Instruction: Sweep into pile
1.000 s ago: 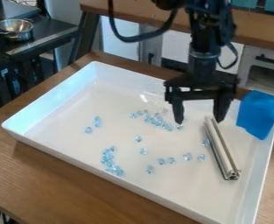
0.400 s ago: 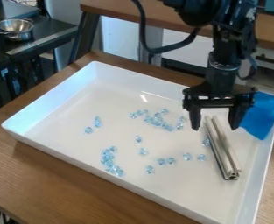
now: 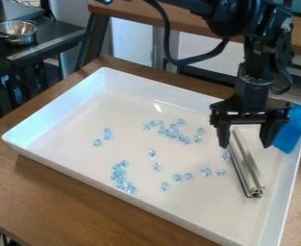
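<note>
Wooden table, and on it the big white tray, its floor reaching from under the jaws out toward the camera. Black gripper hanging over the tray's far corner — jaws standing well apart, clamped on nothing. Blue cloth, or what I take for one, just beside the jaws at the tray's wall. Metal bar, the likely sweeper, lying in the tray with its far end between the jaws as I see it, the rest running toward the camera; can't tell whether it touches them. Then the smallest items, the pale blue bits: a loose clump a short way across the tray from the jaws, a curved clump farther off and nearer the camera, a straggling line of strays on the camera side of the jaws, a couple of outliers beyond the loose clump, one bit close against the bar. Progress, by my reckoning: partly grouped at best, no single pile. Left to do — grip the bar, draw the strays in, join the two clumps.
</note>
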Action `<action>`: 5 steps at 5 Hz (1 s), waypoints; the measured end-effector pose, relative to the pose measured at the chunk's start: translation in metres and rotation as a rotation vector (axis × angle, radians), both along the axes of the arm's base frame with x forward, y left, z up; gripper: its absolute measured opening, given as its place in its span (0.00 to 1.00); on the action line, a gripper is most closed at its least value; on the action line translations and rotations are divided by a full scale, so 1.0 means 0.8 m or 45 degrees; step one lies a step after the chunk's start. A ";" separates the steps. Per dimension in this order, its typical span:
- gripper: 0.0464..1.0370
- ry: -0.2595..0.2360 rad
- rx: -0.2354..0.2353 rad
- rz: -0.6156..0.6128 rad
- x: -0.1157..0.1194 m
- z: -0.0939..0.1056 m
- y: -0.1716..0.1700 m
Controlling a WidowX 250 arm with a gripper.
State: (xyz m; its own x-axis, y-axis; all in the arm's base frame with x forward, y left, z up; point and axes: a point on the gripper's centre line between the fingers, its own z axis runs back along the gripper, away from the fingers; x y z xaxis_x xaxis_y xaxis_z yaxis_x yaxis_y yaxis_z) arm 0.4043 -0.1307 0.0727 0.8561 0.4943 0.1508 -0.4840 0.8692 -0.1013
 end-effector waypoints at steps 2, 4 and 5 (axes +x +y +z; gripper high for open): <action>0.63 0.025 0.020 0.016 0.002 -0.025 0.002; 0.32 0.061 0.014 0.030 -0.011 -0.038 0.029; 0.32 0.097 -0.018 0.029 -0.021 -0.035 0.057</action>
State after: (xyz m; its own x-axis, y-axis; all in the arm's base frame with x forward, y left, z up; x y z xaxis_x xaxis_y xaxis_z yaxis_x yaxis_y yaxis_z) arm 0.3876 -0.0854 0.0448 0.8532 0.5157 0.0781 -0.5107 0.8564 -0.0756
